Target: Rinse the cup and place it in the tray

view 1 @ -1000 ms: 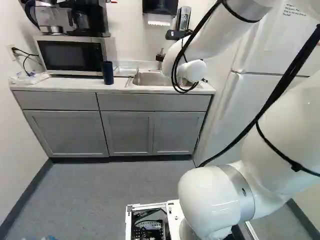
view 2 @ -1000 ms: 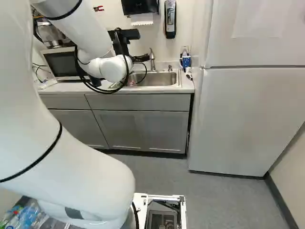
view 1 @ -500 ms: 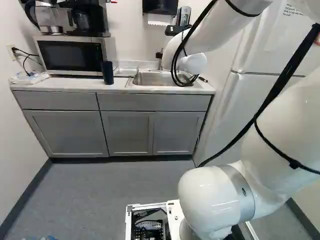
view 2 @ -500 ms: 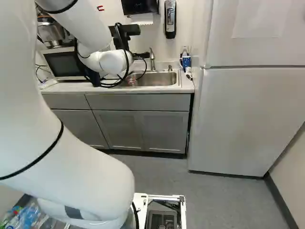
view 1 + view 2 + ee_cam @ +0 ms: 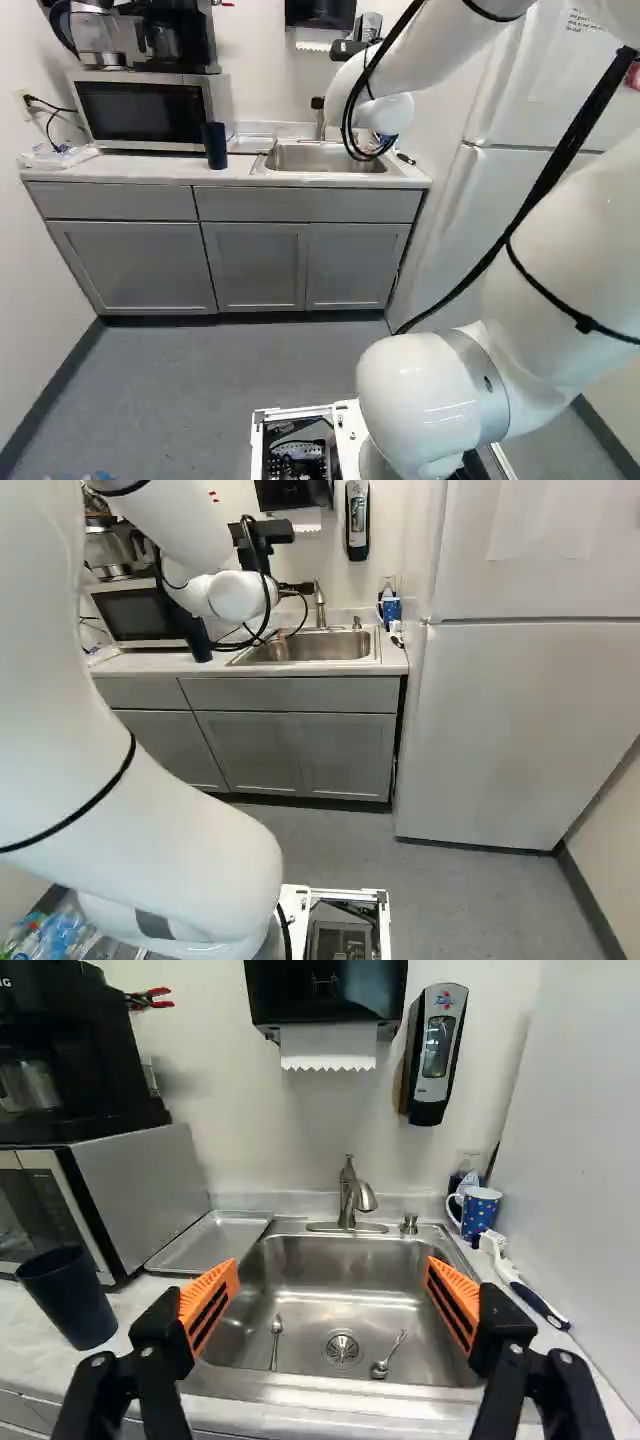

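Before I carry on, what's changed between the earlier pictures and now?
The arm's rounded white wrist joint has risen above the steel sink. The tall dark blue cup stayed standing on the counter, and the base hasn't moved. The black gripper with orange pads is open and empty now; its earlier state I cannot tell.

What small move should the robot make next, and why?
Probably ease the black, orange-padded gripper toward the dark blue, tapered cup: the cup stands on the white counter beside the silver-sided microwave, while the gripper is open and empty, facing the rectangular steel sink.
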`<state>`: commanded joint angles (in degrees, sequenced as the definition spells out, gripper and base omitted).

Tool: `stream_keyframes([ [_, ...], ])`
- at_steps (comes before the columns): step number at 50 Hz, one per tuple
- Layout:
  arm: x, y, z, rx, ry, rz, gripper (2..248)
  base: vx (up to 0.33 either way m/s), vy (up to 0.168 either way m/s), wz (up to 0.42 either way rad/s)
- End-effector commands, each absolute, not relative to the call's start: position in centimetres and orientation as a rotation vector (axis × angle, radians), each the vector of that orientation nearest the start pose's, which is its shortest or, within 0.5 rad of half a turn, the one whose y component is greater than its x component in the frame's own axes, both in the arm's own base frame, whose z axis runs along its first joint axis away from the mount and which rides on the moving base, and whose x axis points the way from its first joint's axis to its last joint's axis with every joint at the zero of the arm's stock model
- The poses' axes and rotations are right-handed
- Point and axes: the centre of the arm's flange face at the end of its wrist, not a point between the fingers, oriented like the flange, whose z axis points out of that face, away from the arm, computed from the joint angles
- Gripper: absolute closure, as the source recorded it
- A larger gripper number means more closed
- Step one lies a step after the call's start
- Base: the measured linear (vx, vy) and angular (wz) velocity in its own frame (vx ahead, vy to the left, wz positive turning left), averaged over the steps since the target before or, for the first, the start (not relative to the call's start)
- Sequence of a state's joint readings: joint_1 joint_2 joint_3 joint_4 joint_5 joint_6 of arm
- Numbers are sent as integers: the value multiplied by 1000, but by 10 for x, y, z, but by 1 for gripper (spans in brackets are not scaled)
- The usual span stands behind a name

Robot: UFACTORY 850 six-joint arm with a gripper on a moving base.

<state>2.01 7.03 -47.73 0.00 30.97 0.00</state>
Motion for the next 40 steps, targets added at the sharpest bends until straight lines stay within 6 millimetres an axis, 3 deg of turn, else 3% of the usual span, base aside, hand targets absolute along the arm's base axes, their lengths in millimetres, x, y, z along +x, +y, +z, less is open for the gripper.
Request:
stream_keyframes([
  [40,494,17,657,-2292,-39,-2115,3,0,0,0],
])
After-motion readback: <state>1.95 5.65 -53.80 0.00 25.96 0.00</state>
